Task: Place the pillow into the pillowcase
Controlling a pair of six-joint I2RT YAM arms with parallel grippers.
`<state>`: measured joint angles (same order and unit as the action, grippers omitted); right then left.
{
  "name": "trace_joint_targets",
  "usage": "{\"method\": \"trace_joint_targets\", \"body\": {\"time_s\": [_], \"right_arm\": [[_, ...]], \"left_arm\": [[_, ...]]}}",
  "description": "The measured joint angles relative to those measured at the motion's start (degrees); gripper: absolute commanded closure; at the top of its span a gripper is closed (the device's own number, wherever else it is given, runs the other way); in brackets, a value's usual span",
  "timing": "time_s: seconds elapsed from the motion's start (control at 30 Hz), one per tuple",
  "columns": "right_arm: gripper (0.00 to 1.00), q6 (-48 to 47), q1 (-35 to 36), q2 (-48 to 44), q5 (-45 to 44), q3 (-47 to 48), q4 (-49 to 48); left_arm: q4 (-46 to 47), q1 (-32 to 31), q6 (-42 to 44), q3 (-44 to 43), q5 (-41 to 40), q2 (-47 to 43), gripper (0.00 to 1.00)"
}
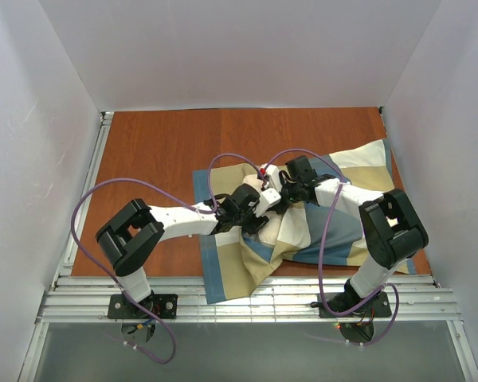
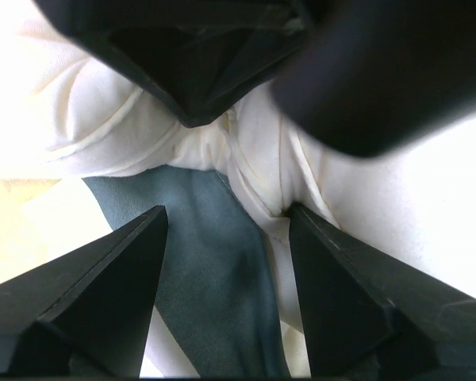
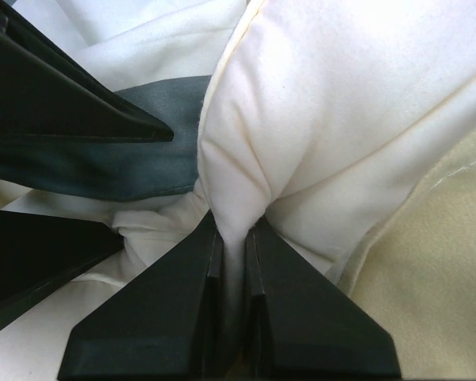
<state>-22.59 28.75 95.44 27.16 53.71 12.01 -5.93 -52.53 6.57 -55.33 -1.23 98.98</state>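
**Status:** insertion judged partway. The pillowcase (image 1: 231, 274) lies rumpled across the desk (image 1: 155, 151), from the centre of the near edge toward the far right corner. The pillow (image 1: 291, 229) sits at mid-desk, right of centre, bunched among the cloth. Cream fabric shows uncovered on its near side, so it is not fully in. In my judgement, what is left is to draw the cover over the exposed part and straighten it.

**Right gripper** (image 3: 234, 226): fingers clenched on a pinched fold of the pillowcase.

**Left gripper** (image 2: 228, 210): fingers spread apart, grasping nothing, over a blue panel of the pillowcase, one tip against the cream fold.

**Views:** the overhead view gives the layout but hides both grasps behind the wrists; only the wrist views show them. No view shows where the pillowcase opening lies.
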Motion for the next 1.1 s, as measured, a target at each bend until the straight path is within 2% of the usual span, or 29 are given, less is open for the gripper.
{"method": "trace_joint_targets", "body": {"time_s": [0.3, 0.43, 0.6, 0.77, 1.1], "right_arm": [[0.99, -1.8, -0.3, -0.4, 0.6, -0.2, 0.6], [0.99, -0.3, -1.2, -0.5, 3.2, -0.2, 0.9], [0.99, 2.2, -2.5, -0.5, 5.9, 0.0, 2.6], [0.99, 4.2, -3.1, -0.5, 7.4, 0.2, 3.9], [0.99, 5.7, -3.3, -0.5, 8.0, 0.3, 4.7]], "left_arm": [[4.0, -0.1, 1.3, 2.6, 0.2, -0.7, 0.32], [7.5, 0.0, -0.6, 8.0, -0.1, -5.5, 0.3], [5.7, 0.7, -1.6, 13.8, -2.1, -11.4, 0.26], [3.5, 1.0, -1.7, 12.3, -4.6, -7.0, 0.24], [3.5, 0.9, -1.9, 10.2, -5.7, -6.3, 0.23]]}}
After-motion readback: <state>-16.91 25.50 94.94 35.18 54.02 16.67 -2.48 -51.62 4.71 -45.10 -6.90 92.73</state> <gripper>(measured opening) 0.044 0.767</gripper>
